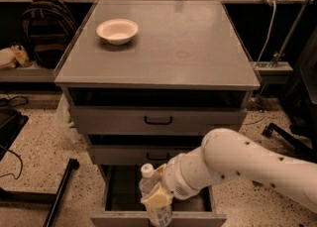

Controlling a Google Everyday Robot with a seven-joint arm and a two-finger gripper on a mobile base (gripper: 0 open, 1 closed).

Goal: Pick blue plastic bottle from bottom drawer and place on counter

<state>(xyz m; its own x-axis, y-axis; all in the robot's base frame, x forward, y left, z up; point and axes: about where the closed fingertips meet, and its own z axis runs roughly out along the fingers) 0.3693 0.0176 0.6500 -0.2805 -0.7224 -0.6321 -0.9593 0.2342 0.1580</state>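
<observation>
The blue plastic bottle [148, 179] looks clear and has a white cap. It stands upright over the open bottom drawer [195, 218], with its lower part in front of the drawer's grey front panel. My gripper [157, 197] reaches in from the right on a white arm and is shut around the bottle's middle, one pale yellowish finger across its front. The grey counter [173, 47] is above, at the top of the cabinet.
A white bowl [117, 30] sits at the counter's far left. The two upper drawers [158, 120] with black handles are closed. A backpack [47, 28] lies on a shelf to the left, and a black stand leg [59, 191] is on the floor.
</observation>
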